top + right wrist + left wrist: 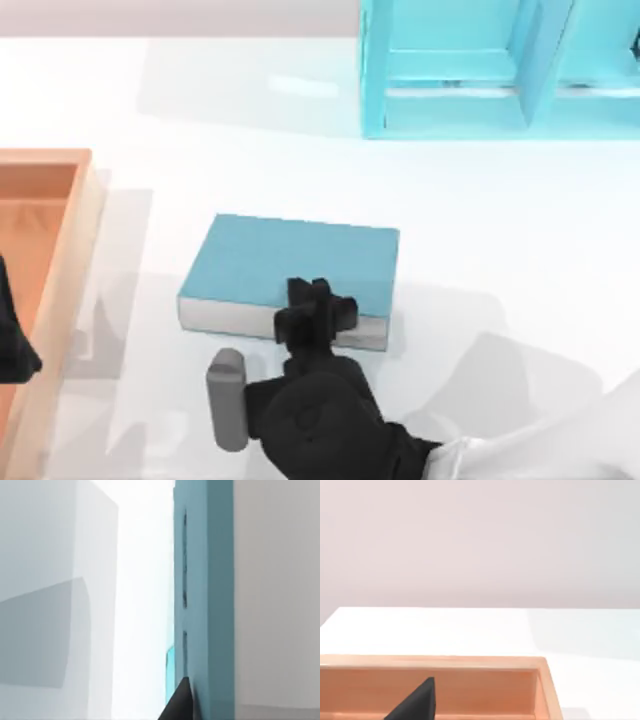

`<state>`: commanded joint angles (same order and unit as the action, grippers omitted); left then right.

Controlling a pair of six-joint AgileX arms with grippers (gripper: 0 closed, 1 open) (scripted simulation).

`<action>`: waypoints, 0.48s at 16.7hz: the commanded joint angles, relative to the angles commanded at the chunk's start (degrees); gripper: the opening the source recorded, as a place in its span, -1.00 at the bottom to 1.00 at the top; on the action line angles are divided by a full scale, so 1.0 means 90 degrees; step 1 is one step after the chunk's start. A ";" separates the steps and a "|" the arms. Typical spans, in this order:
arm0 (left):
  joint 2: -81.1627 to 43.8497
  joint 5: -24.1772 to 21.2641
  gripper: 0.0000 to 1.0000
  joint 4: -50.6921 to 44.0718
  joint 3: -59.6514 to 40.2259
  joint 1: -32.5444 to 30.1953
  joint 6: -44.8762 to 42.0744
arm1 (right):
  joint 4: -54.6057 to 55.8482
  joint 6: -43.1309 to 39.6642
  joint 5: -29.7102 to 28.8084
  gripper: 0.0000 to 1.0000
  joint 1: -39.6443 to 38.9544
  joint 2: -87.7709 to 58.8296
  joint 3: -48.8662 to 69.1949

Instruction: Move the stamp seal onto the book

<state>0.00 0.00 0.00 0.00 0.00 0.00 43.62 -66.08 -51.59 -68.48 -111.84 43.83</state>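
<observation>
Right gripper (318, 308) over book (290, 262) — seal hidden

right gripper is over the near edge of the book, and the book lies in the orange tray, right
Not in the tray. The top view shows the book lying on the table, apart from the orange tray. The right gripper is over its near edge.

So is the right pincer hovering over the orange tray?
No, in the top view the right pincer is at the near edge of the book, well away from the orange tray.
</observation>
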 joint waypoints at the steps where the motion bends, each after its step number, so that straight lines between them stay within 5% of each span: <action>1: 0.0000 0.0000 1.00 0.0000 0.0000 0.0000 0.0000 | 0.0000 0.0000 0.0000 -0.10 0.0000 0.0000 0.0000; 8: 0.0000 0.0000 1.00 0.0000 0.0000 0.0000 0.0000 | 0.0000 0.0000 0.0000 0.96 0.0000 0.0000 0.0000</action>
<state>0.00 0.00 0.00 0.00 0.00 0.00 43.62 -66.08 -51.59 -68.48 -111.84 43.83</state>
